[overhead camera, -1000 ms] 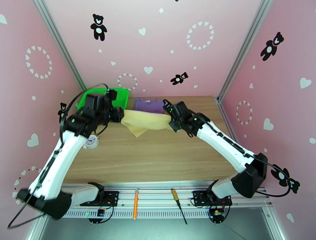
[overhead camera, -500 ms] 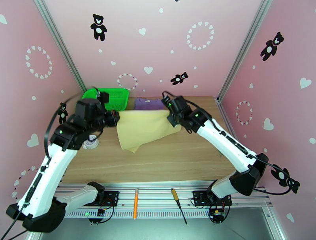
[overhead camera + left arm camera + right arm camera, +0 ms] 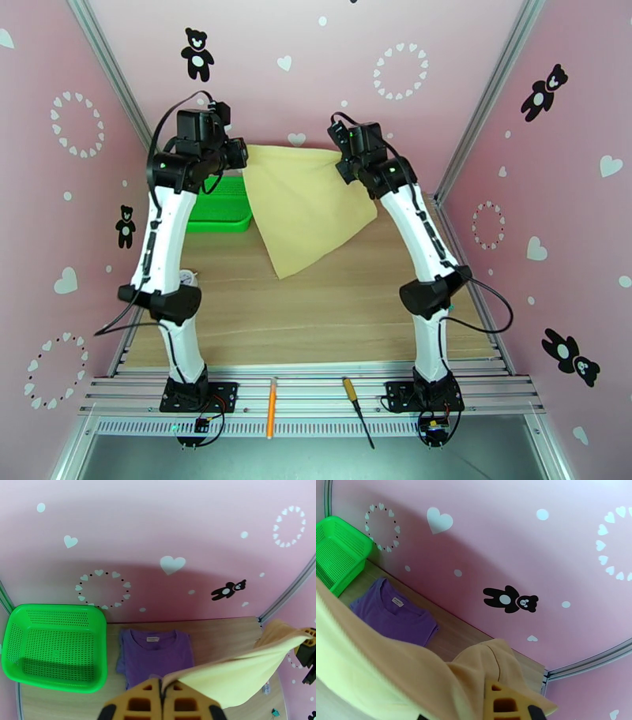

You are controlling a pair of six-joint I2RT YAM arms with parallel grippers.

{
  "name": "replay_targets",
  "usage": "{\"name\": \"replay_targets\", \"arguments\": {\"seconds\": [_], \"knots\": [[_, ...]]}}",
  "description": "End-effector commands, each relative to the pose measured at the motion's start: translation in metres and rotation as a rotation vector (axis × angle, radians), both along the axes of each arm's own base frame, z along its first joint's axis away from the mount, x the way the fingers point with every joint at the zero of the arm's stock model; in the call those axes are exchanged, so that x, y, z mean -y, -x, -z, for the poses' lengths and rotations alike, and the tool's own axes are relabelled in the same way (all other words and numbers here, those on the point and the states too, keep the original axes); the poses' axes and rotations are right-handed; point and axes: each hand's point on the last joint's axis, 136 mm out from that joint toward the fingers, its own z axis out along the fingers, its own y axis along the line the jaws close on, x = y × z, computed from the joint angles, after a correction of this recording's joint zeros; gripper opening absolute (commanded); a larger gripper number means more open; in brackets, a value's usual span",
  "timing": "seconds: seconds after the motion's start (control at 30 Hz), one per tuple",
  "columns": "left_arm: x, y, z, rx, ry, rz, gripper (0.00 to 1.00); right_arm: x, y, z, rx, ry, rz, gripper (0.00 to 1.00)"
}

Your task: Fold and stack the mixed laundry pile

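The tan garment (image 3: 304,205) hangs in the air as a sheet, its top edge stretched between both grippers, its lowest corner dangling low over the table (image 3: 316,316). My left gripper (image 3: 241,155) is shut on the top left corner and my right gripper (image 3: 341,162) is shut on the top right corner. In the left wrist view my left gripper (image 3: 162,683) pinches the tan garment (image 3: 233,673). Below it the lavender shirt (image 3: 156,653) lies folded flat by the back wall. The right wrist view shows a finger pad (image 3: 505,703) under the tan garment (image 3: 375,669), with the lavender shirt (image 3: 391,616) beyond.
A green mesh basket (image 3: 221,207) stands empty at the back left, beside the lavender shirt. A small white round object (image 3: 187,276) lies at the table's left edge. An orange tool (image 3: 271,406) and a screwdriver (image 3: 355,410) rest on the front rail. Pink walls close in on three sides.
Both arms have risen from low over the table to nearly upright, lifting the tan garment so it unfolds and hangs. It now covers the lavender shirt in the top view.
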Motion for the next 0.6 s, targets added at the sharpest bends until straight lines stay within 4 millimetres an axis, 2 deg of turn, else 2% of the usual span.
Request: {"name": "replay_targets", "arguments": {"seconds": [0.0, 0.1, 0.2, 0.27, 0.37, 0.4, 0.47, 0.57], "knots": [[-0.094, 0.018, -0.041, 0.093, -0.080, -0.274, 0.00, 0.090, 0.013, -0.050, 0.088, 0.016, 0.254, 0.00], [-0.091, 0.037, -0.055, 0.118, -0.078, -0.249, 0.00, 0.091, 0.029, -0.057, 0.077, -0.026, 0.249, 0.00], [-0.087, 0.067, -0.065, 0.141, -0.065, -0.211, 0.00, 0.091, 0.050, -0.052, 0.047, -0.048, 0.233, 0.00], [-0.084, 0.091, -0.068, 0.153, -0.056, -0.189, 0.00, 0.089, 0.066, -0.042, 0.023, -0.060, 0.219, 0.00], [-0.084, 0.133, -0.057, 0.152, -0.044, -0.176, 0.00, 0.089, 0.092, -0.010, -0.023, -0.074, 0.219, 0.00], [-0.084, 0.151, -0.049, 0.152, -0.032, -0.175, 0.00, 0.087, 0.099, 0.011, -0.052, -0.074, 0.218, 0.00], [-0.084, 0.177, -0.013, 0.117, -0.008, -0.183, 0.00, 0.087, 0.118, 0.049, -0.098, -0.083, 0.220, 0.00], [-0.084, 0.220, 0.063, 0.022, 0.063, -0.203, 0.00, 0.088, 0.151, 0.125, -0.212, -0.100, 0.243, 0.00]]}}
